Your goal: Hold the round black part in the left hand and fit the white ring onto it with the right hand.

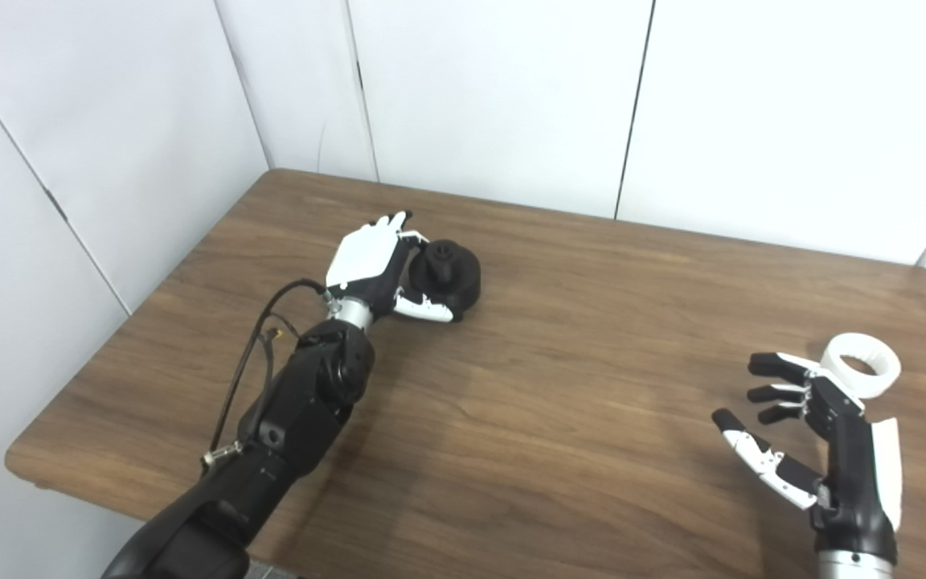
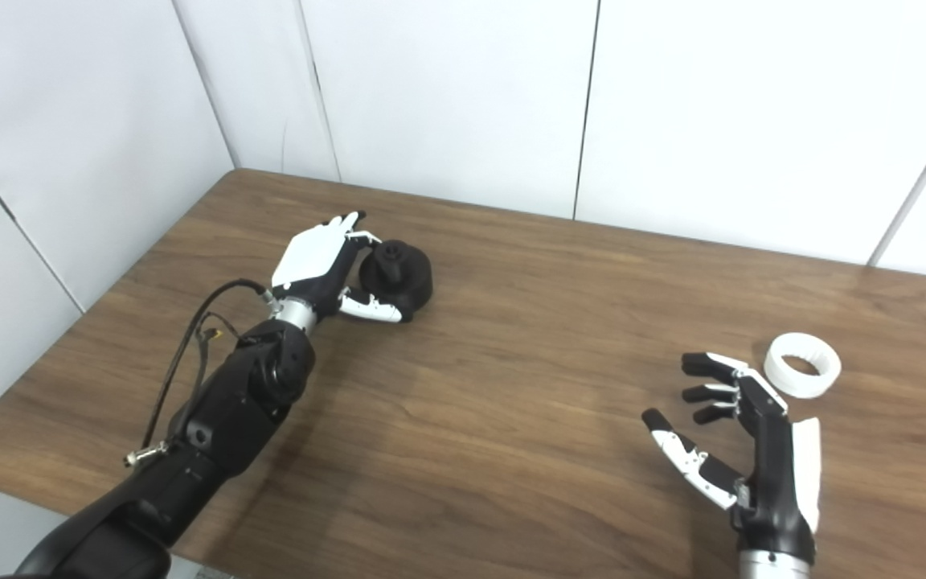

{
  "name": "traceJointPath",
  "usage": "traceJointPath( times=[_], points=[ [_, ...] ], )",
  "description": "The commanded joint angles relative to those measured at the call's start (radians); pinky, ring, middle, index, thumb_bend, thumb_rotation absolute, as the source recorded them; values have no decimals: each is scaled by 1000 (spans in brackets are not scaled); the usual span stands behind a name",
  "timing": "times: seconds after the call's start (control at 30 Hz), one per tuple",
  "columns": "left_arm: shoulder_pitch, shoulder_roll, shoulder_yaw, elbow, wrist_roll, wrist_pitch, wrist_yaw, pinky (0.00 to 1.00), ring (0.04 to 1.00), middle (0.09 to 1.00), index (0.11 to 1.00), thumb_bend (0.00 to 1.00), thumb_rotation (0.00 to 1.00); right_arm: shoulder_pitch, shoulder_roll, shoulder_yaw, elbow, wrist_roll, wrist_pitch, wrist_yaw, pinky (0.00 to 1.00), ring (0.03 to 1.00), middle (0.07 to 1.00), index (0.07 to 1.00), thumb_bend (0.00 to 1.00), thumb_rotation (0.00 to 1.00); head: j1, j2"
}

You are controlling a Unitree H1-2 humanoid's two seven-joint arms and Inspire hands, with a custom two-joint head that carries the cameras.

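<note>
The round black part sits on the wooden table at the back left, with a knob on top. My left hand is cupped against its left side. The thumb lies along its near edge and the fingers reach up along its far left, still spread and not closed on it. The white ring lies flat on the table at the right. My right hand is open and empty, fingers spread, just in front and to the left of the ring, not touching it.
White wall panels stand close behind the table and along its left side. The table's front edge runs near the left arm. A black cable loops off the left forearm.
</note>
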State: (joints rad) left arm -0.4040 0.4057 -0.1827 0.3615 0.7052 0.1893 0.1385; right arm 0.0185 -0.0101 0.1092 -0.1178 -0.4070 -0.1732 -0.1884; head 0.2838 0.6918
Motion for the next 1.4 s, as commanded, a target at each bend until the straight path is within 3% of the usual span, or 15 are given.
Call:
traceJointPath(
  times=[0.0,0.4,0.6,1.37],
  points=[
    [-34,18,11,0,5,-7,31,1000,1000,1000,605,845,311,51,-7,-7,20,5,-4,1,431,555,660,653,566,116,1,0],
    [-16,7,-1,-25,-1,-23,26,1000,1000,1000,601,873,328,50,-9,-7,16,-4,-6,-2,451,568,660,653,569,138,-3,2],
    [23,-15,-18,-75,-18,-54,11,1000,1000,1000,604,899,259,49,-7,-8,17,5,-11,-1,434,558,661,652,570,133,-6,5],
    [137,-68,-77,-286,-6,-69,-50,1000,1000,1000,621,902,267,49,-3,-4,5,8,-1,10,415,541,659,650,565,108,-30,20]
  ],
)
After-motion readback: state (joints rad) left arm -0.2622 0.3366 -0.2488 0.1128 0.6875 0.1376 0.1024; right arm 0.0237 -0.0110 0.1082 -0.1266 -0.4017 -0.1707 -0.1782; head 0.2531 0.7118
